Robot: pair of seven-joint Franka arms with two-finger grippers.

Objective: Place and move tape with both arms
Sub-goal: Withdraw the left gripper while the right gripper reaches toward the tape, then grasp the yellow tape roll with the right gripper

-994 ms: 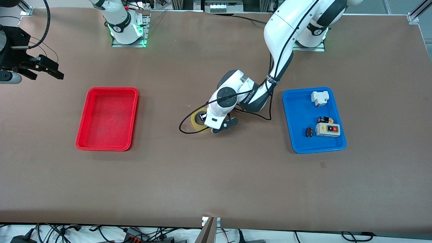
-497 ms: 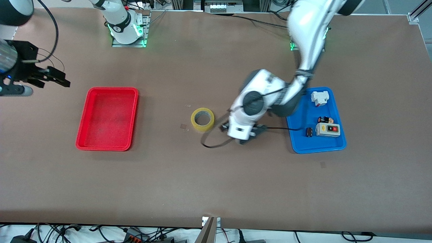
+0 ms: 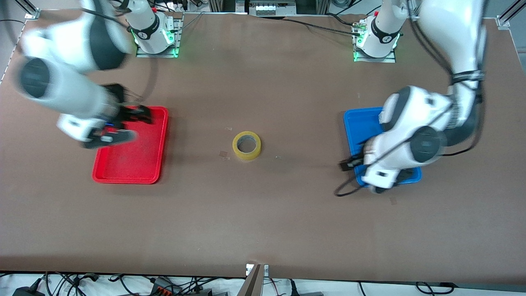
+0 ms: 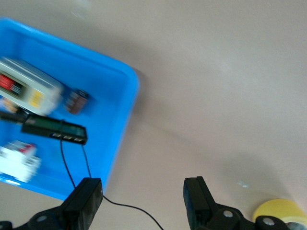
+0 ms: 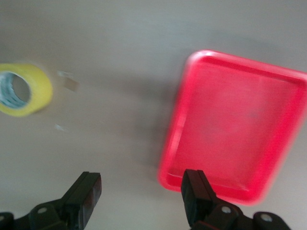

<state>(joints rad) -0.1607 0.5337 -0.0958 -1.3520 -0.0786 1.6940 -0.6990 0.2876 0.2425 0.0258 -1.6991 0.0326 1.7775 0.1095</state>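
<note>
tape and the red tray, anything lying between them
In the front view, only bare table apart from a small clear scrap close beside the tape; the rest of the stretch to the red tray is bare.

front: we look down from high across the table (image 3: 263, 230), facing both bases | left wrist: we look down close over the blue tray (image 4: 117, 143) | right wrist: close over the red tray (image 5: 175, 143) | shared: tape (image 3: 246, 145) in all three
</note>
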